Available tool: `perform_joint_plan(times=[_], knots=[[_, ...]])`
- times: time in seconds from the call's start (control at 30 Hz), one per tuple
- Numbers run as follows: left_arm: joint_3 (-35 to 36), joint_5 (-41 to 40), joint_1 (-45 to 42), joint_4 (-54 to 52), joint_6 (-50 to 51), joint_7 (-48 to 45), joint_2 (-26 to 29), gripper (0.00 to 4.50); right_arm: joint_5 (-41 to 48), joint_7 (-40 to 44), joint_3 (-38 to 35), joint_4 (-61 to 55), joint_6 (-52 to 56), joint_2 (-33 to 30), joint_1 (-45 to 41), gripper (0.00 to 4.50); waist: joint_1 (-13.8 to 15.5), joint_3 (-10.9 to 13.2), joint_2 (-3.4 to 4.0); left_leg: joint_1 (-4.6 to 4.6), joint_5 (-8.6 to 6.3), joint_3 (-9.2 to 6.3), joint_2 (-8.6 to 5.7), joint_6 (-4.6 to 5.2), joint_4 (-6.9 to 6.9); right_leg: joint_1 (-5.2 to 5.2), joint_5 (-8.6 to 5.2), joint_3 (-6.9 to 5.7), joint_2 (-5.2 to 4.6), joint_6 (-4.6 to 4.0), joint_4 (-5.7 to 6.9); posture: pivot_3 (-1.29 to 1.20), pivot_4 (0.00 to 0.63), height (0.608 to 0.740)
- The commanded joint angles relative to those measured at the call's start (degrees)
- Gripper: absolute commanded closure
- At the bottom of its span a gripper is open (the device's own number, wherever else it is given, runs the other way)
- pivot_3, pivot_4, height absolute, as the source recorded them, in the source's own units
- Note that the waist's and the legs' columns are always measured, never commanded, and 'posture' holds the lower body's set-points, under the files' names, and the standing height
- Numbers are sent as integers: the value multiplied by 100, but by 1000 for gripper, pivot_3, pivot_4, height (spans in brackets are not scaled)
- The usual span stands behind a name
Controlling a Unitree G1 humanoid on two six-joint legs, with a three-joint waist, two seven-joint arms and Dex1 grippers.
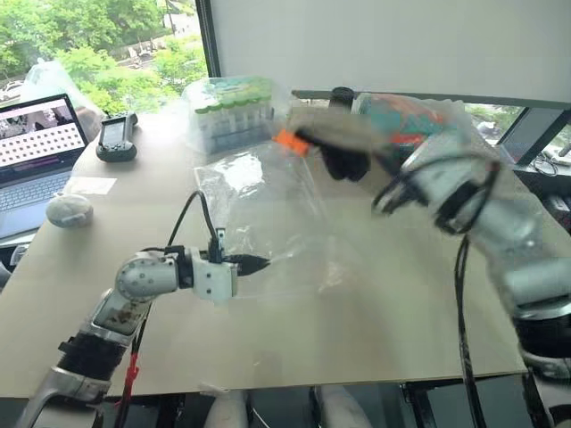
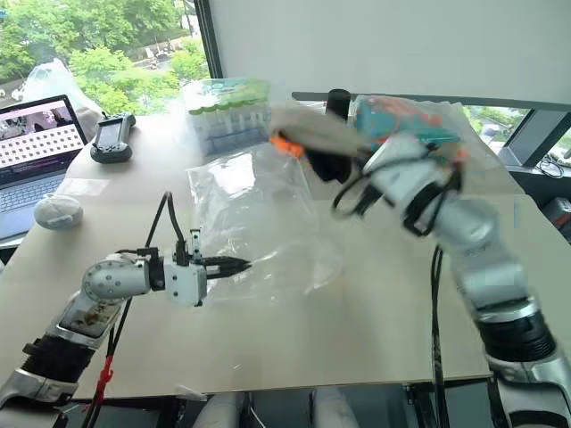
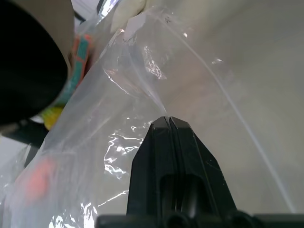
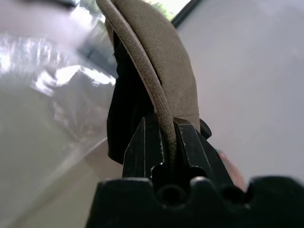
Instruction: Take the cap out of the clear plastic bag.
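Note:
The beige-tan cap (image 1: 328, 132) hangs in the air above the far part of the table, clear of the bag. My right gripper (image 4: 163, 124) is shut on the cap's edge; the cap's dark lining (image 4: 124, 104) droops beside the fingers. The clear plastic bag (image 1: 268, 207) lies crinkled on the table (image 1: 375, 339), its far end raised toward the cap. My left gripper (image 1: 254, 262) is shut on the bag's near edge, low over the table; in the left wrist view its fingertips (image 3: 167, 121) pinch the film.
A clear pack of green-topped tubes (image 1: 227, 109) and a wrapped teal-and-orange bundle (image 1: 406, 116) stand at the back. To the left are a laptop (image 1: 31, 147), a black handheld device (image 1: 116, 138), a pale round plush (image 1: 69, 209) and a white slip (image 1: 94, 185).

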Motion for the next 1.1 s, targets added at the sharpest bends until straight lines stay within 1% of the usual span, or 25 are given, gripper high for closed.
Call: perform_joint_plan(times=[0.03, 0.1, 0.2, 0.37, 0.4, 0.43, 0.47, 0.5, 0.53, 0.67, 0.73, 0.77, 0.8, 0.83, 0.87, 0.97, 1.03, 1.1], knots=[[-23, 50, 106, 362, -769, -34, 128, 4500, -2126, -592, 572, 317, -1506, -437, 453, 4482, 40, 0, 0, 0, 0, 0, -1, 0, 1, 2, 0, -1, -1, 0, -1, 0, 150, 740], [-24, 61, 99, 583, -976, -55, 174, 4500, -2305, -621, 692, 459, -1792, -400, 859, 4482, 55, 0, 0, 2, 0, 3, -2, 0, 3, 3, 0, -1, -2, 0, -1, 0, 150, 740], [-18, 203, -12, 1088, -1339, -23, 266, 4500, -2427, -398, 902, 597, -2024, -278, 1332, 4482, 61, 0, 0, 12, 0, 4, 0, 0, 4, 13, -1, 0, 0, 0, -1, 0, 150, 740], [-5, 162, -98, 1271, -1378, 76, 214, 4500, -2299, -82, 816, 548, -1784, 190, 1478, 4482, -10, -3, -5, 39, 0, 13, 9, 0, 5, 35, 0, 3, 3, -1, 0, 0, 150, 740], [-9, 130, -93, 1236, -1332, 86, 196, 4500, -2292, -41, 790, 528, -1723, 283, 1473, 4082, -13, -3, -5, 46, 0, 13, 10, 0, 5, 40, -1, 2, 4, -1, 0, 0, 150, 740], [-12, 129, -90, 1213, -1336, 111, 183, 4230, -2213, 25, 745, 512, -1647, 392, 1477, 3639, -15, -3, -5, 49, 0, 14, 11, 0, 4, 42, -1, 2, 5, -1, 1, 0, 150, 740], [-20, 72, -67, 1194, -1262, 109, 163, 3959, -2079, 148, 690, 491, -1493, 515, 1497, 3497, -15, -3, -5, 50, 0, 15, 13, 0, 4, 41, -1, 2, 6, -1, 2, 0, 150, 740], [-26, 36, -51, 1185, -1216, 107, 152, 3750, -1990, 255, 639, 475, -1383, 610, 1515, 3087, -11, -3, -5, 49, 0, 15, 14, 0, 4, 40, -1, 1, 7, -2, 2, 0, 150, 740], [-26, 27, -37, 1172, -1205, 115, 147, 3450, -1976, 337, 606, 465, -1337, 661, 1525, 2791, -8, -3, -5, 49, 0, 15, 14, 0, 3, 39, -1, 1, 7, -2, 3, 0, 150, 740], [-49, -6, 69, 1093, -1115, 86, 154, 1940, -1942, 596, 486, 500, -1192, 732, 1549, 1335, -7, -3, -4, 45, 0, 15, 12, 0, 4, 37, -1, 2, 6, -3, 4, 0, 150, 740], [-56, -25, 109, 1064, -1096, 67, 169, 1305, -1895, 674, 421, 480, -1174, 747, 1558, 761, -4, -3, -4, 46, 0, 16, 13, 0, 3, 36, -1, 2, 6, -3, 4, 0, 150, 740], [-58, -29, 120, 1051, -1085, 61, 174, 857, -1865, 727, 389, 475, -1149, 757, 1563, 350, -2, -3, -4, 46, 0, 16, 13, 0, 3, 36, -1, 1, 7, -3, 4, 0, 150, 740], [-59, -38, 131, 1034, -1068, 58, 175, 569, -1834, 787, 356, 467, -1139, 750, 1564, 53, -1, -3, -4, 46, 0, 15, 13, 0, 3, 37, -1, 1, 7, -3, 4, 0, 150, 740], [-62, -59, 150, 1014, -1043, 44, 181, 107, -1789, 862, 323, 461, -1134, 741, 1558, 0, -2, -3, -4, 46, 0, 15, 13, 0, 3, 37, -1, 1, 7, -3, 4, 0, 150, 740], [-63, -71, 169, 994, -1042, 37, 189, 8, -1746, 933, 291, 455, -1129, 726, 1548, 0, -4, -3, -4, 46, 0, 15, 13, 0, 4, 37, -1, 1, 7, -3, 4, 0, 150, 740], [-82, -129, 263, 902, -1000, -33, 239, 8, -1577, 1150, 172, 418, -1133, 675, 1501, 0, -1, -3, -4, 46, 0, 15, 13, -1, 3, 36, -1, 1, 7, -3, 4, 0, 150, 740], [-94, -202, 461, 707, -918, -161, 386, 8, -1220, 1538, 20, 290, -993, 559, 1504, 0, -9, -3, -4, 46, -1, 16, 13, -1, 3, 36, -1, 1, 7, -3, 4, 0, 150, 740], [-7, -379, 690, 419, -781, -250, 564, 8, -678, 2046, -173, 59, -739, 387, 1637, 0, -18, -3, -4, 46, -1, 17, 14, -1, 2, 34, -2, 3, 7, -3, 4, 0, 150, 740]])
